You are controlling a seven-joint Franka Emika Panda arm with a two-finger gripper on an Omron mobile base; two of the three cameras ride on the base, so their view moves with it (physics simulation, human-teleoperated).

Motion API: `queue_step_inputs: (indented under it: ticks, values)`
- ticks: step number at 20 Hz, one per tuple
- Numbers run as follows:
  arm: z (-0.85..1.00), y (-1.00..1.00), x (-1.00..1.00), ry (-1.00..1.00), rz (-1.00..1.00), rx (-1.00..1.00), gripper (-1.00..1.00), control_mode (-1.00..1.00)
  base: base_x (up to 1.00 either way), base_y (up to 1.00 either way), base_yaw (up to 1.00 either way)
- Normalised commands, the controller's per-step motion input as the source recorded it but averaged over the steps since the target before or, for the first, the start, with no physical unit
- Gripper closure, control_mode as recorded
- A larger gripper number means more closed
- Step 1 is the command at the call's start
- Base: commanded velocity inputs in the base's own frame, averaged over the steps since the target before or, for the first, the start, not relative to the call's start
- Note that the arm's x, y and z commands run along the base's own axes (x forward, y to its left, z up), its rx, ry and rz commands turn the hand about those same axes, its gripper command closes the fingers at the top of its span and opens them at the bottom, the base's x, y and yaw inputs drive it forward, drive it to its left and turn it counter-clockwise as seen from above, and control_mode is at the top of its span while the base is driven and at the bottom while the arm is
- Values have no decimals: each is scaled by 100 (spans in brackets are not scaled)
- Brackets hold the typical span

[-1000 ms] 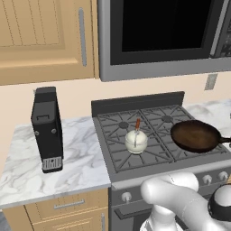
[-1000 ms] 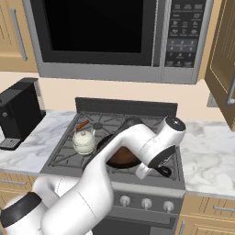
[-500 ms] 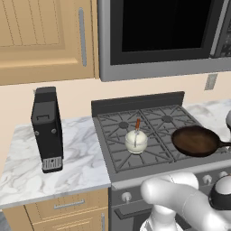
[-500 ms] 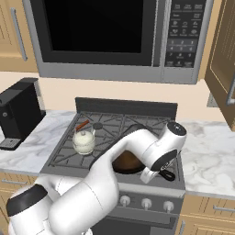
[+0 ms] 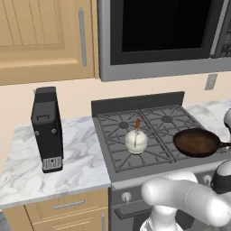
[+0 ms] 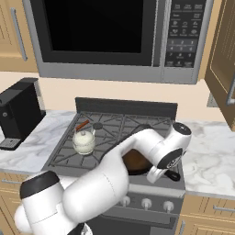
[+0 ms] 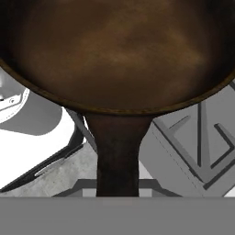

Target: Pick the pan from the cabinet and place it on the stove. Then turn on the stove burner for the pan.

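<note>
Over the front right burner of the stove (image 5: pixel 135 149), the pan (image 5: pixel 196 142) is held by its handle, the fingers (image 6: pixel 161 175) clenched on the far end of that handle at the right front corner of the grates. Seen from the hand, the dark brown bowl of the pan (image 7: pixel 119 50) lies straight ahead of the fingers, with the handle (image 7: pixel 117 151) running back toward them and the grey grate bars showing under it to the right. Whether the pan's base touches the grate or hangs just above it cannot be told.

Well to the left of the fingers, on the front left burner, stands a small white kettle (image 5: pixel 136 141) with a red handle over its top. Further left still, on the marble table (image 5: pixel 81 158), a black coffee machine (image 5: pixel 47 128) stands upright. Above and behind the fingers hangs the microwave (image 6: pixel 114 36), with a tan wall cabinet (image 5: pixel 45 38) to its left. To the right of the fingers a cabinet door (image 6: pixel 224 59) stands swung open over the table. Below the fingers, round silver knobs (image 6: pixel 146 203) line the steel front of the stove.
</note>
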Motion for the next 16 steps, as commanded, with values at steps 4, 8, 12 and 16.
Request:
queue_step_inputs:
  ticks: [4,8,12,16]
  values:
    - [-11,0,32,7,0,0,100,-100,0,0,0]
    - [-16,-1,28,4,0,0,100,-100,0,0,0]
    - [-20,-15,18,2,0,0,100,-100,0,0,0]
    - [-25,-13,17,0,0,0,100,-100,0,0,0]
